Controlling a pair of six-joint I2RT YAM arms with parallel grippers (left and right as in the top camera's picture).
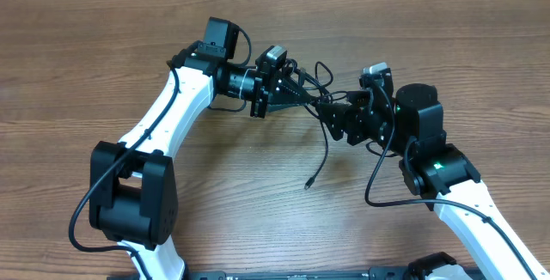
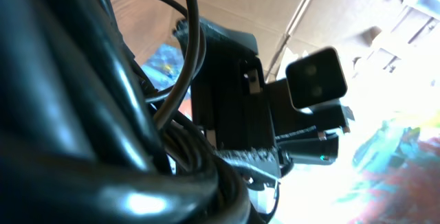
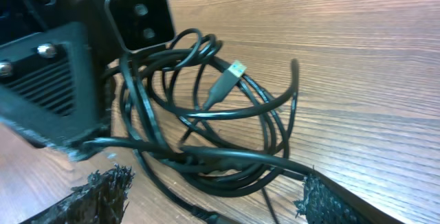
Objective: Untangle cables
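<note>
Cables (image 3: 221, 88): thin, glossy black, loosely looped tangle

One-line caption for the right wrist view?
Open right gripper faces tangled cables held by the shut left gripper over the wooden table.

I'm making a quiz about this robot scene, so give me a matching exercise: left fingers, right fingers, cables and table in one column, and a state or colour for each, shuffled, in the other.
Column one:
1. left fingers
2. right fingers
3. cables
4. table

Column two:
A. brown wood
B. spread wide
C. shut on the cables
D. black, looped in a tangle

Pairs: 1-C, 2-B, 3-D, 4-A
</note>
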